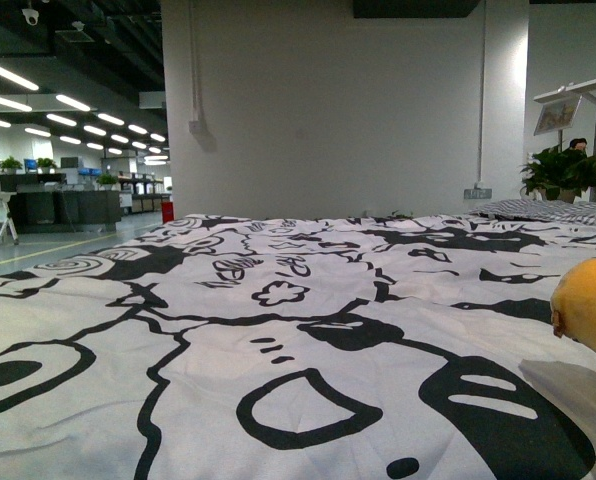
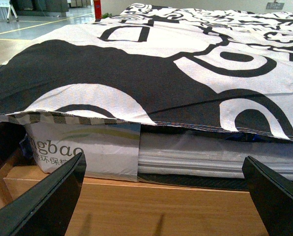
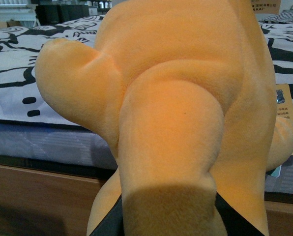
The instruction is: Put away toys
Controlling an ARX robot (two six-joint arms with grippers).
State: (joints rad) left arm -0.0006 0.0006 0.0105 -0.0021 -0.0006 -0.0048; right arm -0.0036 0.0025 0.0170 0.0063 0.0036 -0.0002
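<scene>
Room: a large hall with ceiling strip lights, a white wall [image 1: 328,100] behind the bed and a potted plant [image 1: 558,172] at the far right.
Surface: a bed under a white sheet [image 1: 278,330] printed with bold black cartoon shapes. It fills about the lower half of the front view.
Plush animal [image 1: 590,300]: the front view catches only a rounded orange-yellow sliver at its right edge, above the sheet. The right wrist view is almost filled by its body [image 3: 186,98].
Right claw [image 3: 171,216]: pinching the plush. A black finger [image 3: 230,219] shows on either side of one fat limb, pressed against the fur. The toy rises straight ahead of the claw, and the bed's side lies beyond it.
Tag [image 3: 286,118]: a tan card beside the toy's far flank, seen only from the right wrist. Its print is too small to read.
Left claw [image 2: 163,160]: spread wide, with nothing between its two dark fingers [image 2: 48,196]. It shows only in its own wrist view.
Ahead of the left claw: the bed's side, with the sheet's hem overhanging a pale mattress [image 2: 210,157].
Wrapper [image 2: 82,147]: printed plastic just under the hem, toward one finger.
Bed frame [image 2: 161,211]: wooden, below the claw's opening, and also visible past the toy [image 3: 38,191].
Faces: no view shows the toy's eye, mouth or belly.
</scene>
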